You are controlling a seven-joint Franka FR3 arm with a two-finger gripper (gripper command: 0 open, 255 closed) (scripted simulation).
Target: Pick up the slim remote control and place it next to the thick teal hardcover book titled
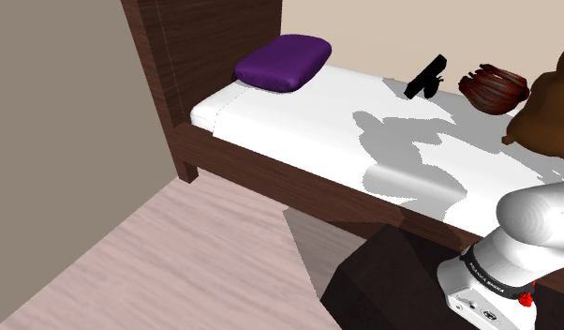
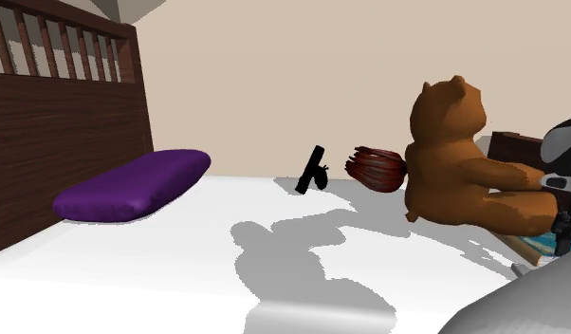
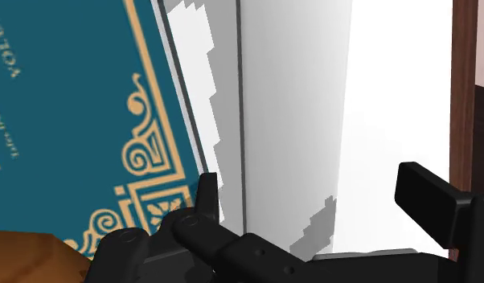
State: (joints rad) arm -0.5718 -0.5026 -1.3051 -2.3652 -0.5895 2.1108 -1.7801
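Gripper (image 3: 317, 201) spread wide, empty, above bed (image 1: 299, 122) beside teal book (image 3: 79, 104). Remote (image 1: 427, 77) well apart, propped tilted near teddy bear (image 2: 459, 157) (awkward pose). Reach step, probably; next: cross over, align jaws across slim body.

Bright flat light w/ hard, jagged shadows across bed (image 1: 289, 117).
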